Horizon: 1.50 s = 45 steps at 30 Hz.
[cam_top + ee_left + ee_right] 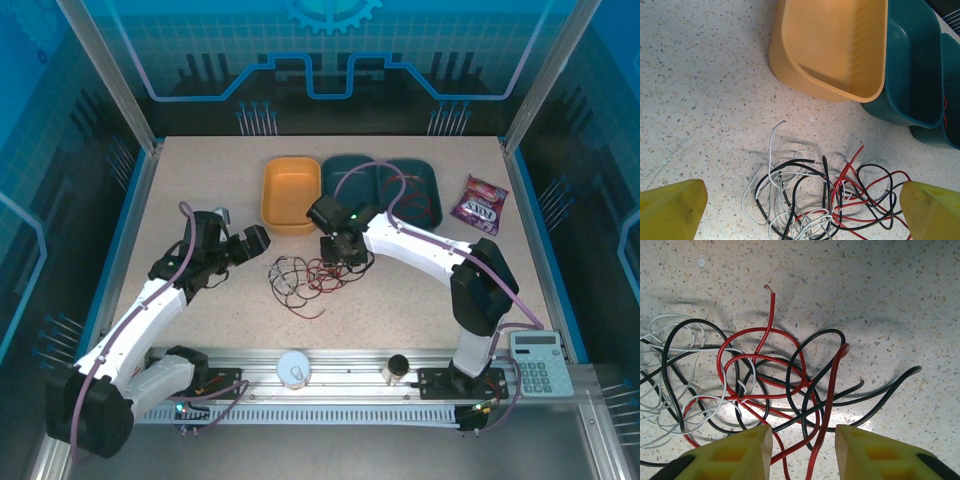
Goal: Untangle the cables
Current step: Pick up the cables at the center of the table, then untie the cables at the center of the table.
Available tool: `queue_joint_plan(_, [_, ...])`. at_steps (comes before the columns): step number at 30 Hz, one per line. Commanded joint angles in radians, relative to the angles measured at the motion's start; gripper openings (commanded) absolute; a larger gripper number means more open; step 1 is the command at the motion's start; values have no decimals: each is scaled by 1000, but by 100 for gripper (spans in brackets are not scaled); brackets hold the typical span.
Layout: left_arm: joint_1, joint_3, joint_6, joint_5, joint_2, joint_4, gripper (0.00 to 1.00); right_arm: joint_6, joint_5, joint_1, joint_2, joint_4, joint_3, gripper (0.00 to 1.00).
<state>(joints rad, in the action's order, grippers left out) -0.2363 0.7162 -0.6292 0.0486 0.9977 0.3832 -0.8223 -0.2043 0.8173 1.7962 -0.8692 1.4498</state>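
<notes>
The left gripper (pixel 802 212) stood wide open, its yellow fingertips (pixel 671 210) in the lower corners. Between them, on the pale speckled tabletop (pixel 700 90), lay the tangled cables (pixel 815 200): a thin red wire (pixel 853 162), a thin white wire (pixel 771 146) and a thin black wire (pixel 795 163), looped through one another. Beyond sat an orange-yellow plastic tub (pixel 835 45), just beside a dark teal plastic tray (pixel 910 75).

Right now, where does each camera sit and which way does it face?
Top external: above, behind the bases, looking down at tangled red, white and black cables; left arm, right arm show.
Left wrist: on left arm, faces cables and orange plastic tub; left gripper open.
Right wrist: on right arm, close over cables; right gripper straddles them.
All share the cables.
</notes>
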Motion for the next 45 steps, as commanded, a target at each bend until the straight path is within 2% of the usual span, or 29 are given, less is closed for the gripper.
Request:
queue_joint_plan(1, [8, -18, -10, 18, -4, -10, 99, -46, -2, 0, 18, 0, -23, 38])
queue_joint_plan(8, [8, -15, -8, 20, -1, -12, 99, -64, 53, -3, 25, 65, -76, 32])
queue_joint_plan(15, [8, -21, 2, 35, -1, -16, 99, -33, 43, 12, -19, 97, -65, 10])
queue_joint_plan(20, [8, -20, 15, 64, -4, -31, 99, 16, -15, 29, -90, 95, -36, 4])
queue_joint_plan(28, [8, -8, 35, 103, -10, -50, 99, 130, -92, 70, -196, 96, 63, 1])
queue_joint_plan(35, [8, -14, 25, 137, -13, -76, 99, 221, -82, 90, -239, 98, 165, 1])
queue_joint_plan(41, [6, -34, 38, 263, -11, -188, 99, 242, -54, 98, -256, 125, 187, 1])
queue_joint_plan(45, [-7, -50, 58, 316, 0, -256, 94, 230, -39, 98, -261, 148, 170, 0])
